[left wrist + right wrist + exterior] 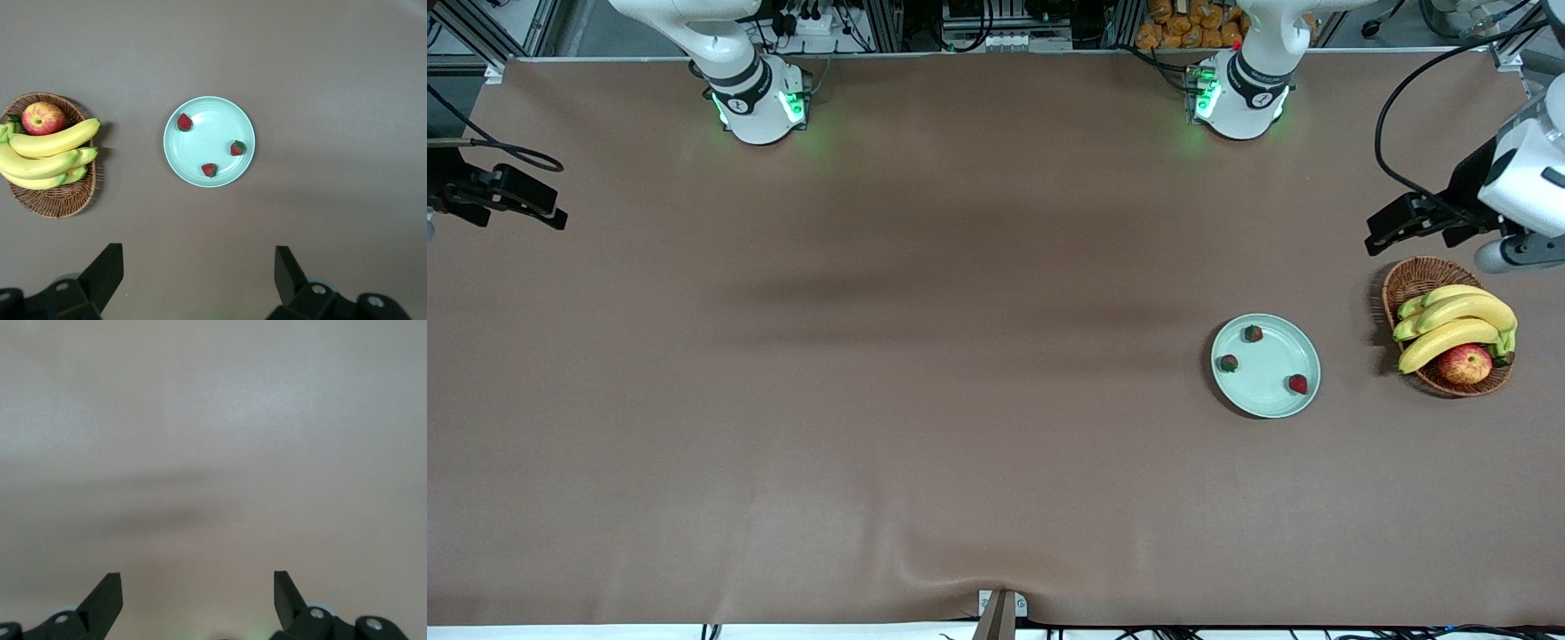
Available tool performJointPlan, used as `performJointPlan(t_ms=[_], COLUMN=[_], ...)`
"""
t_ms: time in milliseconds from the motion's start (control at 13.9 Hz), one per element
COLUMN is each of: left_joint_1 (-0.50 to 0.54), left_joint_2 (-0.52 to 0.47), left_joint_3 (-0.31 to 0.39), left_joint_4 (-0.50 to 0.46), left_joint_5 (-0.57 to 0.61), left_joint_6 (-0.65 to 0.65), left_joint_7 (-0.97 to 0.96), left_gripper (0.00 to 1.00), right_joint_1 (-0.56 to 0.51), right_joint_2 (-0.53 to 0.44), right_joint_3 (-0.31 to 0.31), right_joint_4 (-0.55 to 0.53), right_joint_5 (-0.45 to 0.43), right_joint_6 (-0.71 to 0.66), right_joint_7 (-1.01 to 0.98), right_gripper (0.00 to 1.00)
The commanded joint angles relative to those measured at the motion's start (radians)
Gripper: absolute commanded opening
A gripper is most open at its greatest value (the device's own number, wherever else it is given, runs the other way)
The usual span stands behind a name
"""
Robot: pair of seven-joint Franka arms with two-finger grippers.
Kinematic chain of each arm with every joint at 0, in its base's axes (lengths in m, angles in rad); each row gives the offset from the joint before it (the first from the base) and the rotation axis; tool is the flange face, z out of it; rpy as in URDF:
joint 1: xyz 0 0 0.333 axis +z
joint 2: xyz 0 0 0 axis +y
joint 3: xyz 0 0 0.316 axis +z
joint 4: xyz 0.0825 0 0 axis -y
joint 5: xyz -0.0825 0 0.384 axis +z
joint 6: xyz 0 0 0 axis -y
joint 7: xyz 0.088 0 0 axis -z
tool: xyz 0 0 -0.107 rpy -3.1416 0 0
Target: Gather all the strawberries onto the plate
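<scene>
Three strawberries (1253, 333) (1229, 363) (1297, 384) lie apart from one another in the pale mint-green plate (1272, 364), toward the left arm's end of the table. The left wrist view shows the same berries (185, 122) (237, 148) (209, 170) in the plate (210, 133). My left gripper (1383, 233) (199, 263) hangs open and empty over the table by the basket's edge, well clear of the plate. My right gripper (551, 213) (198, 587) waits open and empty over bare table at the right arm's end.
A brown wicker basket (1414, 277) (53, 200) holds bananas (1458, 324) (47, 153) and a red-yellow apple (1464, 364) (43, 118); it stands beside the plate, closer to the left arm's end. Brown table surface (916, 356) spreads across the middle.
</scene>
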Motion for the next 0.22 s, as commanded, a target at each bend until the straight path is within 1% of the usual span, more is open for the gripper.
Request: performJointPlan(t_ms=[0,144], left_joint_1=[-0.011,-0.013], left_joint_2=[-0.023,-0.023], left_joint_3=[0.02,0.029], left_joint_4=[-0.005,-0.005], left_joint_5=[-0.027,-0.025], left_joint_6=[-0.015,-0.032], left_joint_7=[0.054,0.059], left_gripper=[1.0,1.0], right_joint_1=[-0.005,-0.005], right_joint_2=[-0.009,-0.009], right_joint_3=[-0.001,-0.001], right_joint_4=[-0.003,-0.003], right_joint_5=[0.012,0.012], right_joint_6=[-0.006,-0.006], right_joint_7=[0.012,0.012], right_gripper=[1.0,1.0])
